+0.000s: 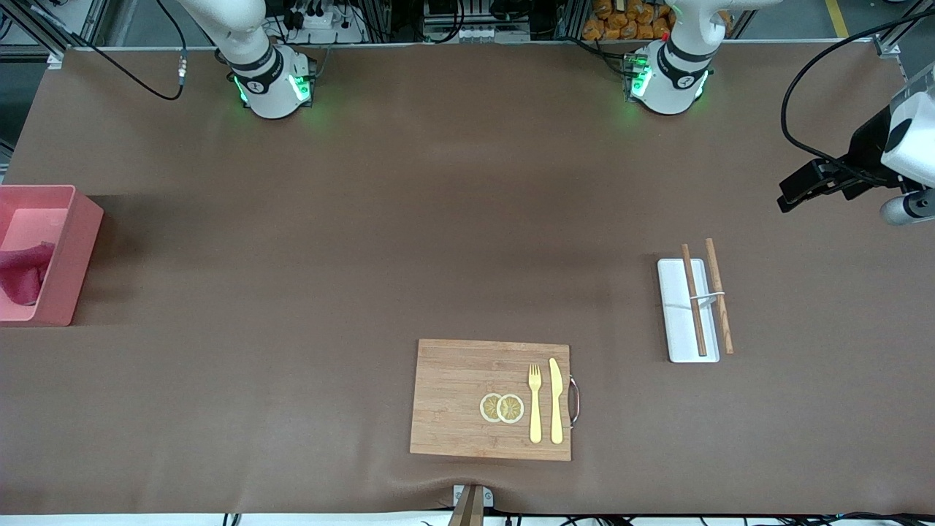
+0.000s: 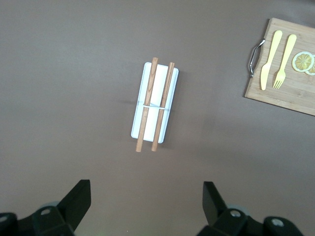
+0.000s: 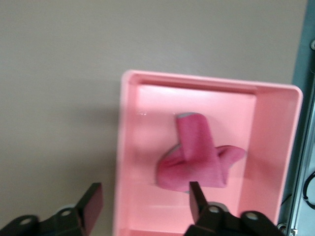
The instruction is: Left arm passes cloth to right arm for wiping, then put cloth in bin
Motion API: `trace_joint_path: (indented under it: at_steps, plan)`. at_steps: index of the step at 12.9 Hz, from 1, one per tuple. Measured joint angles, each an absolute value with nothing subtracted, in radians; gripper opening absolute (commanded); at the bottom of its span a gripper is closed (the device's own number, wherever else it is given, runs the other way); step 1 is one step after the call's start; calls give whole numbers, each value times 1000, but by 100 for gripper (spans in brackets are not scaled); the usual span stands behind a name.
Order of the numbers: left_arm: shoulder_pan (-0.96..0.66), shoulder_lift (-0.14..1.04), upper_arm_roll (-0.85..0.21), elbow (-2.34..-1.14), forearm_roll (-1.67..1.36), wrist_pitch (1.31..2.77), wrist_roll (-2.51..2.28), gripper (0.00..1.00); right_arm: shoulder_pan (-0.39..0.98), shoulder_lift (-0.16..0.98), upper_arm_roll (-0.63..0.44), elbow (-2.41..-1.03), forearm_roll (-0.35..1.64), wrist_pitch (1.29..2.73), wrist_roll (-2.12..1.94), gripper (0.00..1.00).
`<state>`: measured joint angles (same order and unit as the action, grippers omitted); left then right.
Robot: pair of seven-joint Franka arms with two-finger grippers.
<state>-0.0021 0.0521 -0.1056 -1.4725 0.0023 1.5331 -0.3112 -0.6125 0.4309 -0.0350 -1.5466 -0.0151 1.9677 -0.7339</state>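
The deep pink-red cloth (image 1: 25,274) lies crumpled inside the pink bin (image 1: 73,248) at the right arm's end of the table. In the right wrist view the cloth (image 3: 197,162) rests loose on the bin's floor, and the bin's wall (image 3: 268,147) rises around it. My right gripper (image 3: 146,196) hangs open over one long wall of the bin, holding nothing; it is out of the front view. My left gripper (image 1: 792,196) waits in the air at the left arm's end of the table. Its fingers stand wide open and empty (image 2: 145,196) above bare table.
A white chopstick tray (image 1: 687,310) with two wooden chopsticks (image 1: 719,296) lies below the left gripper (image 2: 155,105). A wooden cutting board (image 1: 467,398) with a yellow fork, a yellow knife and lemon slices sits near the table's front edge.
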Motion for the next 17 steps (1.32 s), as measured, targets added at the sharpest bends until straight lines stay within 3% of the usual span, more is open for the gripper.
trace_joint_path:
  at_steps: [10,17]
  plan:
    - [-1,-28,-107,-1528,2,1508,-299,100,-120,151,-24,-1545,-14,1584,-94,100]
    - [-2,-65,-116,-1576,2,1508,-294,100,-31,-25,-20,-1548,3,1499,94,100]
